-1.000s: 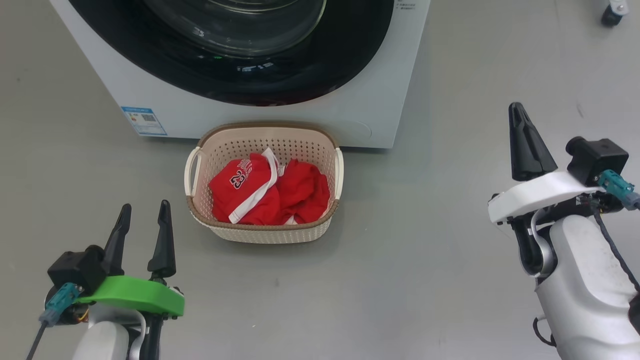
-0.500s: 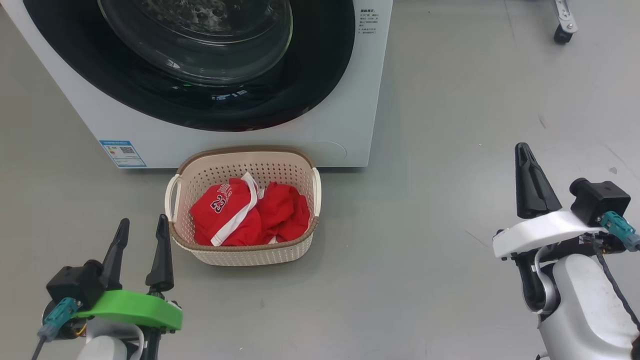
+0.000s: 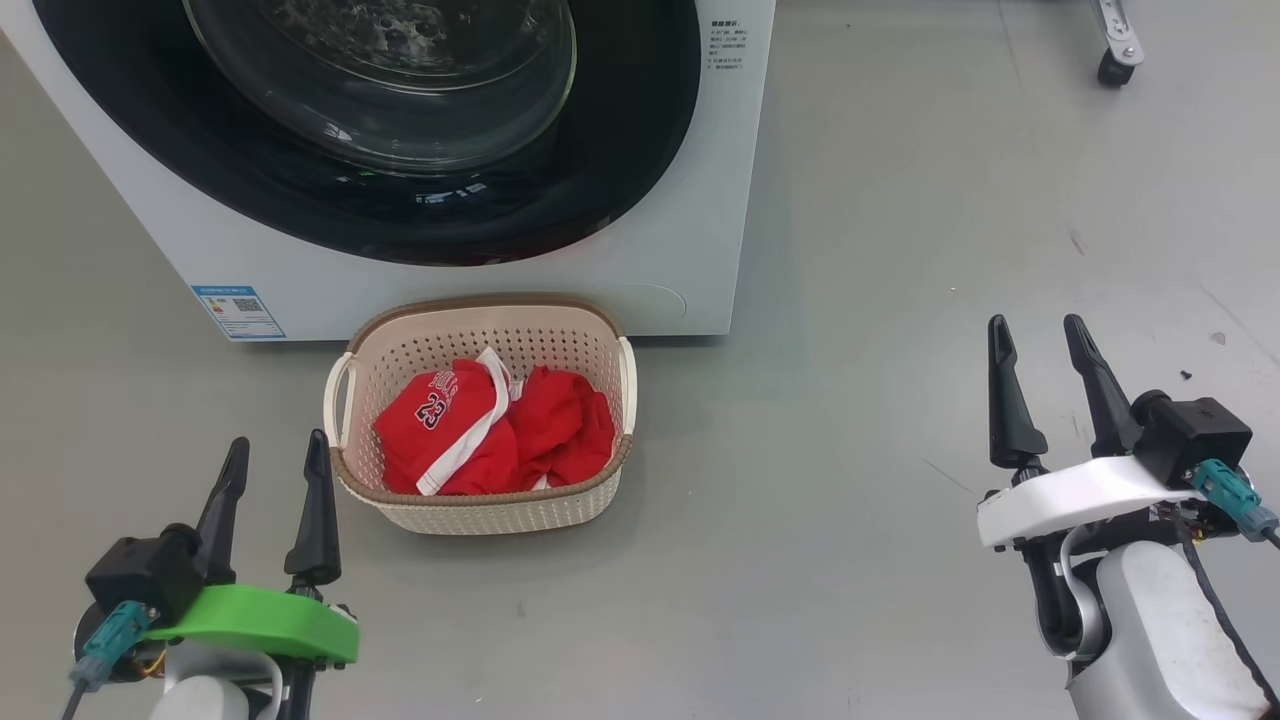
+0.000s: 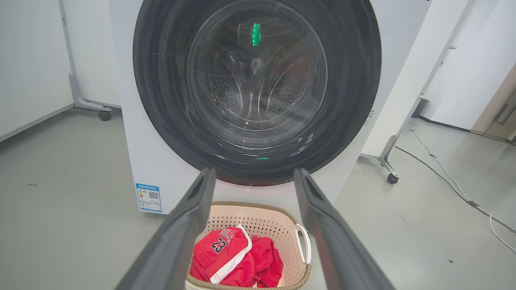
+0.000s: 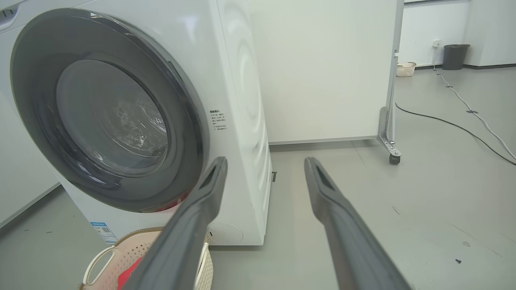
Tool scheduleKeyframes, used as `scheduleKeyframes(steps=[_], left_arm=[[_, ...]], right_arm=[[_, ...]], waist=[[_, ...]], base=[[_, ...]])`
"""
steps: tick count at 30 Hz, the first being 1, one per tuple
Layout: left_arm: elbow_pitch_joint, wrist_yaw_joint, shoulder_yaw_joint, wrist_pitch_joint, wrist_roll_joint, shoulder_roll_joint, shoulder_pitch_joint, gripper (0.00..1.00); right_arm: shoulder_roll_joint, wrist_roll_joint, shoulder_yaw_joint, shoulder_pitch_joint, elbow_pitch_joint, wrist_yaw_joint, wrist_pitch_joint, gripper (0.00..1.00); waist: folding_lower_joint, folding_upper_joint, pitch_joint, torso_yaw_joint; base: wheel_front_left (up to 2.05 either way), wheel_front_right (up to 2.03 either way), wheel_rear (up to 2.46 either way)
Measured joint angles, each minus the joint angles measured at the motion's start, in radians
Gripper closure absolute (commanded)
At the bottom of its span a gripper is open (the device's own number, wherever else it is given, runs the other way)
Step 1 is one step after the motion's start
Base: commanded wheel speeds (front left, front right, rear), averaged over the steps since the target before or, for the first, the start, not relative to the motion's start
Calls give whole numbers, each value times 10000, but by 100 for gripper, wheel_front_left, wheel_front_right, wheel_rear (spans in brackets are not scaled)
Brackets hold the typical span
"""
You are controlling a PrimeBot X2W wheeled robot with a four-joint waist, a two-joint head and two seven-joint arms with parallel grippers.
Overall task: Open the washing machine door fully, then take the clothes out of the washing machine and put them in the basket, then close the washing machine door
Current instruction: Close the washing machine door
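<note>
The white washing machine (image 3: 700, 200) stands at the top of the head view, its round black door (image 3: 620, 150) shut flat against the front with the glass window (image 4: 258, 80) showing bare steel drum behind. On the floor just before it sits the cream basket (image 3: 480, 510), holding the red clothes (image 3: 490, 435), one with a black 23. My left gripper (image 3: 276, 462) is open at the lower left, empty, beside the basket's left corner. My right gripper (image 3: 1036, 340) is open and empty at the lower right, well away from the basket.
Grey floor spreads around the machine and basket. A white panel on a wheeled frame (image 5: 390, 149) stands to the machine's right, with cables (image 5: 463, 125) trailing over the floor behind. A dark bin (image 5: 455, 56) and another small basket (image 5: 405, 69) stand far off.
My right gripper's fingers were together and now stand apart, and it has dropped lower in the picture. The head camera has shifted, showing more of the machine's front. The left gripper has stayed open.
</note>
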Motion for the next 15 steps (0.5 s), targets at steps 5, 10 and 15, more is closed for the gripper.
scheduleKeyframes(steps=[5, 10, 15], left_arm=[[-21, 0, 63, 0, 17, -27, 28, 0], [-25, 0, 86, 0, 25, -63, 80, 0], [-23, 0, 79, 0, 25, -81, 129, 0]], right_arm=[[77, -167, -54, 57, -127, 0, 0, 0], [130, -249, -94, 222, -188, 2, 0, 0], [167, -334, -121, 244, -303, 2, 0, 0]], waist=[[0, 0, 23, -7], [0, 0, 29, -3], [0, -1, 41, 7]], base=[[0, 0, 0], [0, 0, 0], [0, 0, 0]])
